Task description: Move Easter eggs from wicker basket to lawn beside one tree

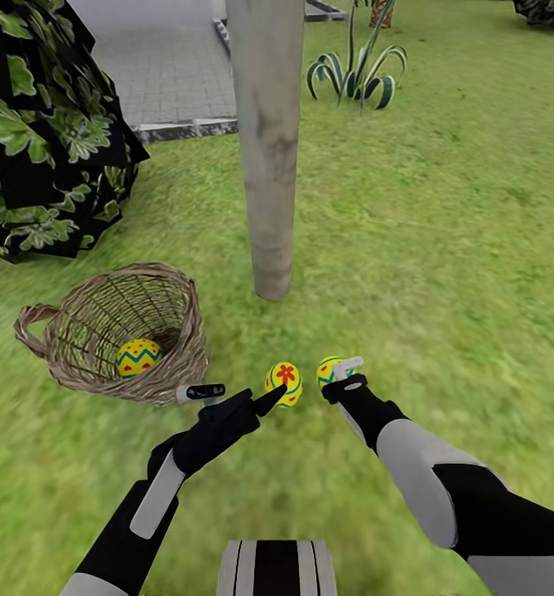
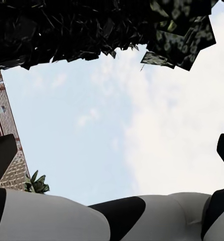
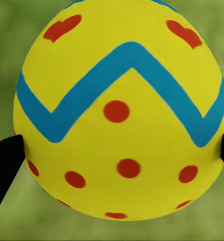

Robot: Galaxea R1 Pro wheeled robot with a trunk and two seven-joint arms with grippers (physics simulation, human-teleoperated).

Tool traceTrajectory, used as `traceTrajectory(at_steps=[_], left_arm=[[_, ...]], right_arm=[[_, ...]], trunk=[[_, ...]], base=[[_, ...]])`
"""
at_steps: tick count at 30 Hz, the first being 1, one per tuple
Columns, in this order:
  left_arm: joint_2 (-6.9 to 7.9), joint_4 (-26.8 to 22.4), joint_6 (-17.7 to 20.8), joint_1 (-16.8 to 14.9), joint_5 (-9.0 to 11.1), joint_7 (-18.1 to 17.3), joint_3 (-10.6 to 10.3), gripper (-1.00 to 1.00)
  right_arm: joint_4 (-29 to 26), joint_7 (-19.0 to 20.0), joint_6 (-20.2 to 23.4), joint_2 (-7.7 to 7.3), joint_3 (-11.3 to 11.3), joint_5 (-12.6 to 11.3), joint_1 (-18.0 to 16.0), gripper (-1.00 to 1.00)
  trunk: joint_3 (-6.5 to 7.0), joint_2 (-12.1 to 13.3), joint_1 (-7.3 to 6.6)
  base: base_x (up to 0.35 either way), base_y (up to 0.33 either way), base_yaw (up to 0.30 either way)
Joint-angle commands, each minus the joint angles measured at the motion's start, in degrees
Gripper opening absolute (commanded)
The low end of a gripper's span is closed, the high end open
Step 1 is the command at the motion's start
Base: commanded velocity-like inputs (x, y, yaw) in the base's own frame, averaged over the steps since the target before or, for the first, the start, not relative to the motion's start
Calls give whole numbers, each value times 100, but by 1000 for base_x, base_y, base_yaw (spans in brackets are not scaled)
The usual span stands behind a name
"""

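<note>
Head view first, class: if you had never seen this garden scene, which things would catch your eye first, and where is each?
The tipped wicker basket on the lawn, left of the pale tree trunk, with one yellow egg inside. In front of the trunk, an egg with a red flower sits at the left claw, and the right claw grips an egg with hearts and dots.

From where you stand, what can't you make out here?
- Left gripper: whether it grips the flower egg; its fingers overlap it in the head view.
- Basket egg: lower part behind the wicker wall.
- Tree: canopy cut off by the head view's top edge.
</note>
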Motion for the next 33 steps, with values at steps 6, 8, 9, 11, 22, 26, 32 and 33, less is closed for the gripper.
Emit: traceTrajectory(at_steps=[6, 8, 9, 11, 22, 26, 32, 33], left_arm=[[2, 2, 57, -2, 34, -4, -6, 100], [0, 2, 57, -2, 34, -4, -6, 100], [0, 2, 57, -2, 34, -4, -6, 100], [-1, 2, 57, -2, 34, -4, -6, 100], [0, 2, 57, -2, 37, -4, -6, 100], [1, 8, 56, -2, 56, -10, -6, 100], [-5, 190, 54, -2, 68, -7, -6, 100], [-5, 197, 56, -2, 70, -5, -6, 100]], right_arm=[[-61, 0, 29, 5, -26, 53, -1, -100], [-62, 0, 24, 5, -25, 52, -1, -100], [-74, 0, 23, 9, -24, 54, -1, -100], [-91, 0, 23, 13, -24, 58, -1, -100], [-96, 11, 31, 14, -17, 59, -1, -100], [-97, 18, 31, 14, -16, 61, -1, 100], [-97, 43, 31, 14, -16, 61, -1, 100], [-97, 43, 31, 14, -16, 61, -1, 100]], trunk=[[-137, -10, 14], [-181, -12, 19], [-203, -14, 22], [-248, -16, 27], [-491, -31, 55], [-491, -31, 55], [-447, -28, 50], [-425, -27, 48]], base=[[0, 0, 0], [0, 0, 0], [0, 0, 0], [0, 0, 0], [0, 0, 0], [0, 0, 0], [0, 0, 0], [0, 0, 0]])
